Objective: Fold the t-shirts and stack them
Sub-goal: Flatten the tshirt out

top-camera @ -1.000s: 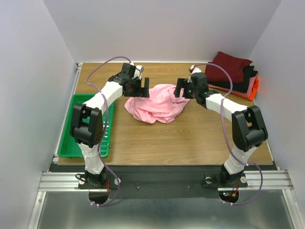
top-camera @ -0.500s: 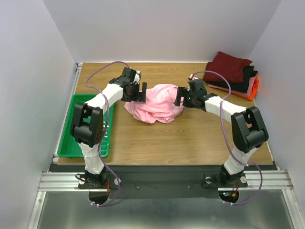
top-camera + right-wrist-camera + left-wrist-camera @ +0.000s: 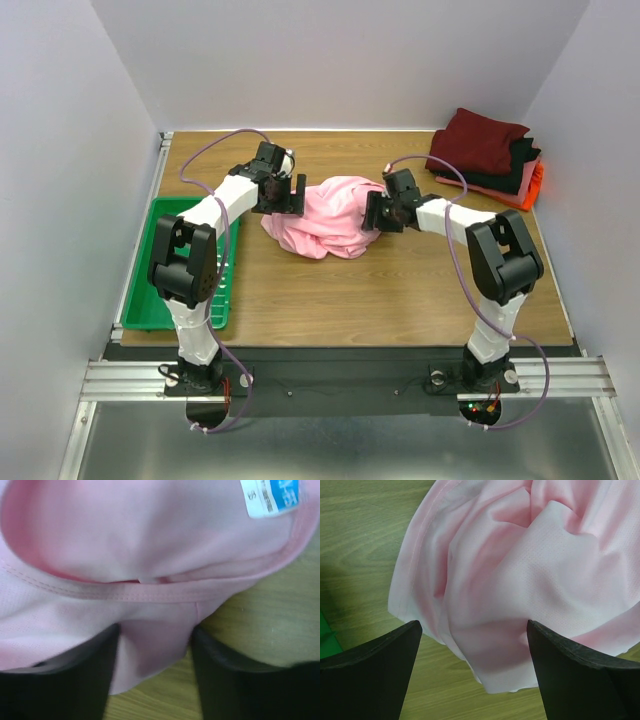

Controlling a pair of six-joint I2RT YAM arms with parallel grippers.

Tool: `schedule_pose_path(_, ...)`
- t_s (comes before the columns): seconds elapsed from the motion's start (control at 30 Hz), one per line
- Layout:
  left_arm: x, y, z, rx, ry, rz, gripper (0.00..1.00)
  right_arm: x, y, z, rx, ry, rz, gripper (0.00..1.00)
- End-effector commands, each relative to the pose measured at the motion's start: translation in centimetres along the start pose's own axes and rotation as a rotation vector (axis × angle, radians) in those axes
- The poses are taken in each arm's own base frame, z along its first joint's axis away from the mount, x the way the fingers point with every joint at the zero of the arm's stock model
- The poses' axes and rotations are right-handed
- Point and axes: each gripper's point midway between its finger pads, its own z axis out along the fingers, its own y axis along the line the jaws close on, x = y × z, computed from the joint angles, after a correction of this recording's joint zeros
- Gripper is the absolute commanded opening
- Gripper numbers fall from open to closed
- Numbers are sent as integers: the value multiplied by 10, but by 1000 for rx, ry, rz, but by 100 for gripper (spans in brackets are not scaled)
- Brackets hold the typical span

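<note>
R hand point(image 3: 373, 212) moved onto 1 pink tee point(image 3: 325, 218), grip unclear; L hand point(image 3: 291, 196) apart, 1 folded stack point(image 3: 487, 146)

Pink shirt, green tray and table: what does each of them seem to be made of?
Pink shirt: thin, soft knit cloth, matte; a fine pinhole texture, loose folds and a stitched hem show. Tray: probably moulded plastic, judging by the uniform green and the rigid rim. Table: smooth top with a wood grain; whether it is solid wood or laminate cannot be told.

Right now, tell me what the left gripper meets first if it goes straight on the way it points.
The pink shirt: its crumpled edge lies right ahead of the open left gripper, probably reached before the table, though depth is unclear.
</note>
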Motion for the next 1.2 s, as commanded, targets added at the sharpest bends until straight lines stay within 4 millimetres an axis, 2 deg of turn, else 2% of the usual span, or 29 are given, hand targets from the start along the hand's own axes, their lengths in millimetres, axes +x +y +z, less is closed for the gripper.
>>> schedule_pose_path(0.0,-13,5,-9,-27,-43,10,99,-24,25,4,-85,-34,-4,53)
schedule_pose_path(0.07,-16,10,-10,-40,-53,4,99,-31,31,0,-100,-47,-10,39)
schedule_pose_path(0.1,-18,11,-10,-44,-60,5,99,-41,31,-3,-89,-72,-10,12)
schedule_pose_path(0.13,-22,12,-12,-43,-74,7,98,-46,30,-7,-75,-88,-7,1)
schedule_pose_path(0.23,-36,14,-20,-50,-117,27,99,-68,31,-30,-41,-149,-2,0)
schedule_pose_path(0.3,-45,15,-27,-56,-144,43,99,-75,29,-47,-5,-159,-2,0)
schedule_pose_path(0.37,-50,17,-31,-62,-162,62,99,-101,29,-78,41,-246,-3,0)
schedule_pose_path(0.4,-52,17,-33,-65,-171,68,99,-103,24,-89,74,-246,-6,0)
schedule_pose_path(0.47,-55,20,-33,-71,-180,71,99,-129,21,-127,130,-348,3,0)
schedule_pose_path(0.5,-56,21,-31,-73,-182,74,99,-130,17,-139,163,-357,14,0)
schedule_pose_path(0.57,-55,23,-30,-79,-171,89,99,-150,11,-178,217,-451,35,0)
schedule_pose_path(0.67,-56,18,-33,-47,-192,118,99,-168,5,-210,275,-538,51,0)
schedule_pose_path(0.7,-51,17,-31,-31,-185,141,99,-178,7,-222,283,-569,50,0)
schedule_pose_path(0.73,-52,9,-35,13,-198,151,99,-185,5,-228,307,-590,53,0)
schedule_pose_path(0.8,-47,-2,-35,83,-196,192,99,-196,2,-229,339,-604,50,0)
schedule_pose_path(0.9,-42,-18,-41,177,-201,213,99,-201,-4,-216,370,-590,45,0)
schedule_pose_path(1.0,-29,-34,-39,273,-163,232,99,-207,-12,-191,399,-557,43,0)
schedule_pose_path(1.03,-26,-41,-40,311,-157,241,99,-206,-15,-175,408,-531,37,0)
schedule_pose_path(1.1,-18,-47,-34,347,-130,250,99,-215,-14,-164,408,-528,37,0)
schedule_pose_path(1.13,-15,-55,-35,391,-116,254,99,-214,-21,-142,427,-496,36,0)
schedule_pose_path(1.17,-11,-59,-31,414,-95,251,99,-221,-19,-139,418,-502,41,0)
